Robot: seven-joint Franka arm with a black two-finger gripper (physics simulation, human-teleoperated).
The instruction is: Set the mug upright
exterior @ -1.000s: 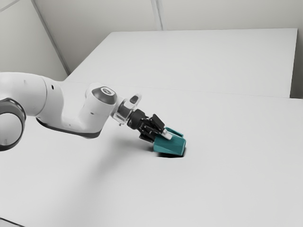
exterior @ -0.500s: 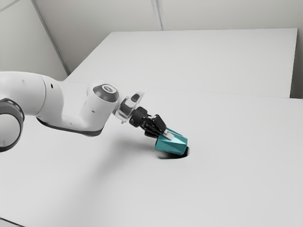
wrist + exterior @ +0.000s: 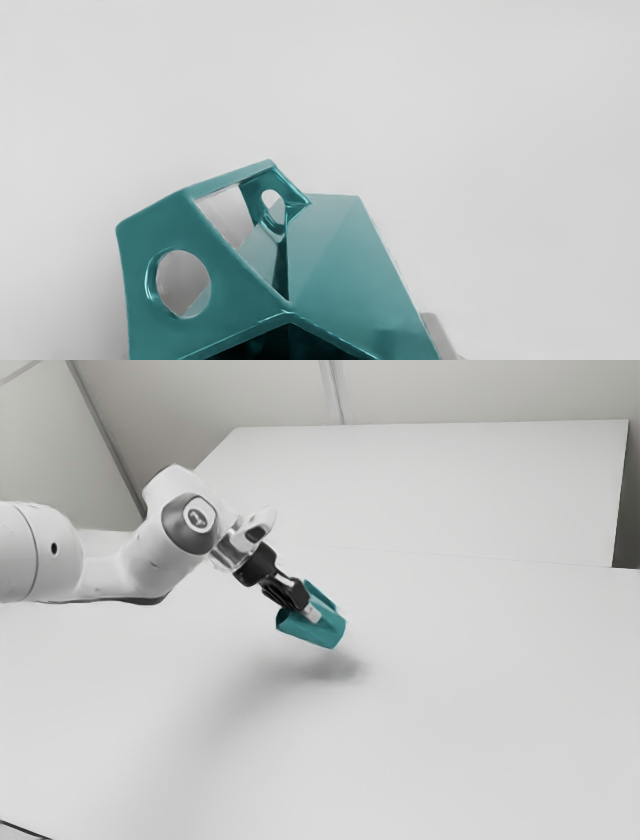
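Observation:
My gripper (image 3: 311, 612) is shut on the teal mug (image 3: 325, 632), holding it in the air above the table in the exterior view. The mug is tilted, its dark opening toward the exterior view's left and its base toward the right and lower. In the wrist view the faceted mug (image 3: 350, 260) shows its angular handle with round holes, and part of its dark opening. A grey fingertip (image 3: 439, 335) stands against one side of the mug there; the other fingertip is mostly hidden.
The white table (image 3: 450, 740) extends around and beneath the mug, with the mug's soft shadow on it. Behind it rises a pale panel-like surface (image 3: 430, 480).
The mug has risen off the table in my gripper and moved toward the exterior view's left. The arm has pulled up and back, and the mug's tilt has changed.

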